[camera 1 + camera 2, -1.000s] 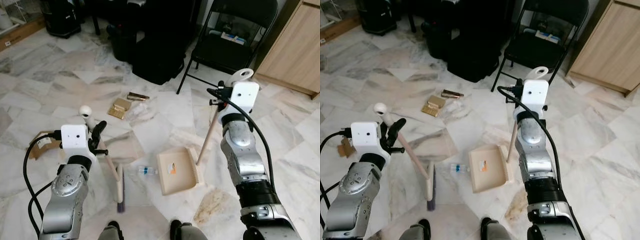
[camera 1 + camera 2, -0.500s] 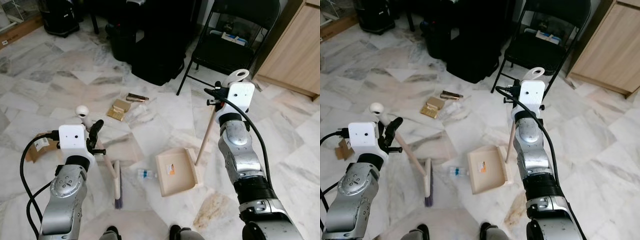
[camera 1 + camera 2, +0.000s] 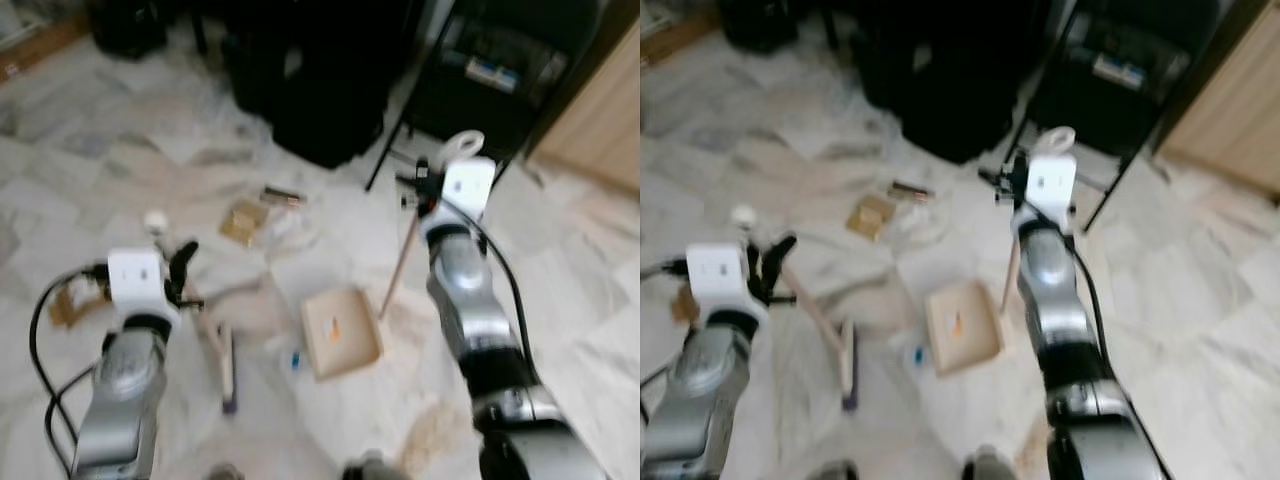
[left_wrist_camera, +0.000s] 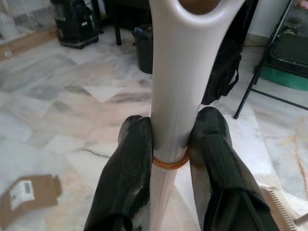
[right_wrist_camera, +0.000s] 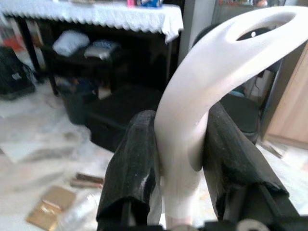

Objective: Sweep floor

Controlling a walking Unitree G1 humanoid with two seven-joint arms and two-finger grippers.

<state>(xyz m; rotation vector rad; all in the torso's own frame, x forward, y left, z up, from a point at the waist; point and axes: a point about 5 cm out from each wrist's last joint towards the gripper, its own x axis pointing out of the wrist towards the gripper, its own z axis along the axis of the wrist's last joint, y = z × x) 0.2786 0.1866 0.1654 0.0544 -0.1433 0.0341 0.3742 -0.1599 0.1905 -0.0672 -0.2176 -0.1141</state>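
Marble floor (image 3: pixel 120 150), view blurred: my head moving. Left gripper (image 4: pixel 171 144) fingers clamped on broom (image 3: pixel 222 352) handle; right gripper (image 5: pixel 180 144) on dustpan (image 3: pixel 340 332) handle. Dustpan now further from feet; bottle (image 3: pixel 296 360) beside it, unswept.

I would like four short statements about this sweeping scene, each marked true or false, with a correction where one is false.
1. The left gripper is shut on the broom handle. True.
2. The dustpan hangs in the air above the folding chair. False: it rests on the marble floor, with its handle in the right gripper.
3. The broom head lies to the robot's left of the dustpan. True.
4. The right gripper is open and holds nothing. False: its fingers are shut on the dustpan handle.
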